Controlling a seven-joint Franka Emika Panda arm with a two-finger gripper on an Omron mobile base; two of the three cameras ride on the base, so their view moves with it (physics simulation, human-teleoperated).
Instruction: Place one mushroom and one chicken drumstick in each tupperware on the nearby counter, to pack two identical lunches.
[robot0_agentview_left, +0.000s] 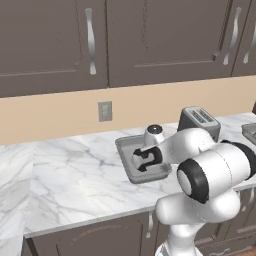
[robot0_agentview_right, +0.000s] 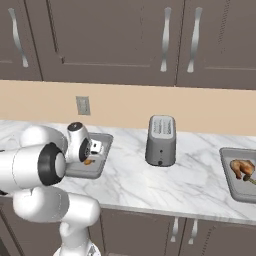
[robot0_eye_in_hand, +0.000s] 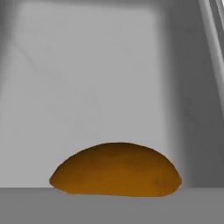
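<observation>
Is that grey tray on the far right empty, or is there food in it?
Not empty. The tupperware at the right holds a chicken drumstick; whether a mushroom lies there too, I cannot tell.

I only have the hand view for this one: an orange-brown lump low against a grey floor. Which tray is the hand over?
Observer: The left tupperware, the one left of the toaster on the counter.
Operator: Is that lump lying loose or gripped?
Observer: From the right base view it lies loose on the tray floor, below the jaws.
Operator: And the other tray?
Observer: The right tupperware, beyond the toaster, already has a drumstick in it.
Operator: A mushroom too?
Observer: Something small lies beside that drumstick, too small to name.
</observation>
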